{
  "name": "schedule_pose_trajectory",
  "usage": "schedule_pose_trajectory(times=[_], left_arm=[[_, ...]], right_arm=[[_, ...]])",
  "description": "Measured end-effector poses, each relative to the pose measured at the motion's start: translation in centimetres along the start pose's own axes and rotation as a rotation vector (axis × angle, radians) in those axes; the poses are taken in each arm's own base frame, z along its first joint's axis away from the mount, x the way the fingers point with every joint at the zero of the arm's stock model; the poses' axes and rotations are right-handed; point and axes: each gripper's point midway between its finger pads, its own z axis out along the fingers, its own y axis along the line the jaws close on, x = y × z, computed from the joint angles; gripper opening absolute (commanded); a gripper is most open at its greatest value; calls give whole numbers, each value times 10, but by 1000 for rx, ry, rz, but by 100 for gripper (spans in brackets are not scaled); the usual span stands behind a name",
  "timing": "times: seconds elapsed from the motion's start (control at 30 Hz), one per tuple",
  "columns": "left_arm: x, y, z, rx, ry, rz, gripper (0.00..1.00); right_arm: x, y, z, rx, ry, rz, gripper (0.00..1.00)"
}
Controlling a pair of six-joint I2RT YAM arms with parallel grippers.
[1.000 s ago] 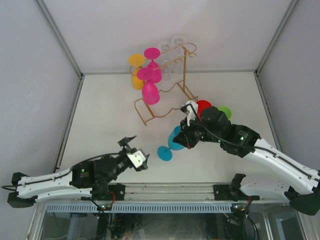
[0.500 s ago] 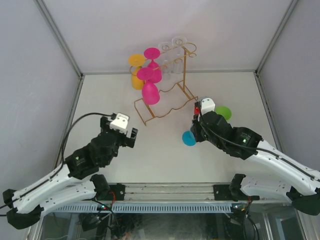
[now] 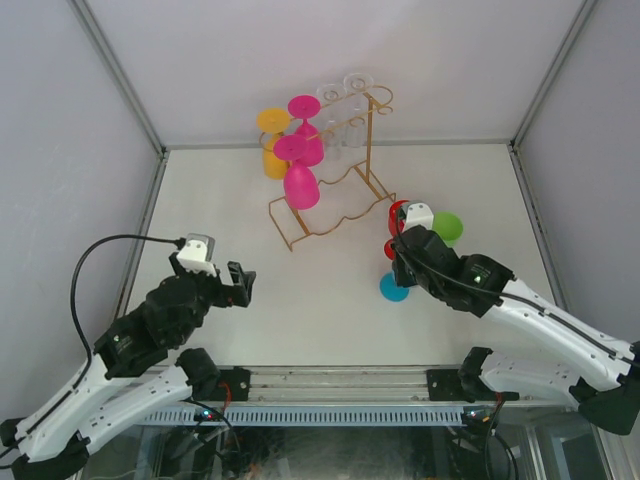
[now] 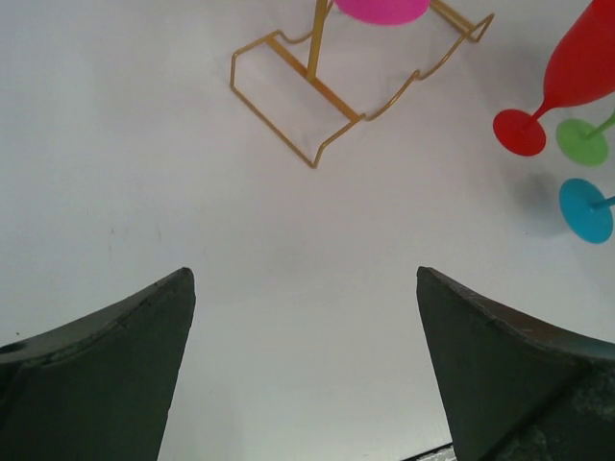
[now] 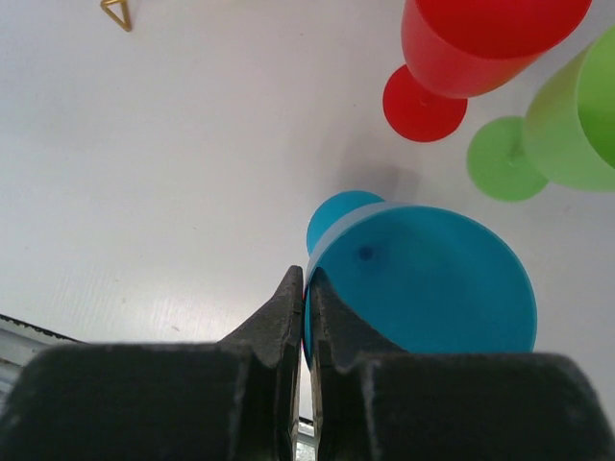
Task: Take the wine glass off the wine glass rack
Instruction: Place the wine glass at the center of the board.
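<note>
The gold wire wine glass rack (image 3: 330,205) stands at the back middle of the table; its base also shows in the left wrist view (image 4: 312,106). Two pink glasses (image 3: 300,185), a yellow one (image 3: 272,160) and clear ones (image 3: 345,120) hang on it upside down. My right gripper (image 5: 306,279) is shut on the rim of a blue wine glass (image 5: 423,279), held upright with its foot close to the table (image 3: 394,288). My left gripper (image 4: 303,279) is open and empty, over bare table left of the rack (image 3: 240,280).
A red glass (image 3: 398,215) and a green glass (image 3: 447,227) stand upright just behind the blue one, right of the rack; both show in the right wrist view, red (image 5: 480,38) and green (image 5: 577,125). Walls enclose the table.
My right gripper has turned the blue glass from tilted to upright and brought it down beside the red and green glasses. My left arm has swung left and back, its gripper still open.
</note>
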Motion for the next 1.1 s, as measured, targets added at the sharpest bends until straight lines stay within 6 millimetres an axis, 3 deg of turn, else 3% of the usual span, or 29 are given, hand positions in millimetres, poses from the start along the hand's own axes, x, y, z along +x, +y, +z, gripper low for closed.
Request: schedule_pose_trajectory(times=[0.17,0.43,0.83,1.1], left_arm=[[26,12,11,-42,78,-48,100],[37,22,17,-98,87,-128,100],[37,30,19,-133,89,-74,100],[32,41,18,-183,62,-42,100]], right_arm=[[5,-2,12,34,37,5,0],[6,-3,31,71,59,21,0],[12,-9,73,140,118,23,0],[9,-11,80,148,113,-1,0]])
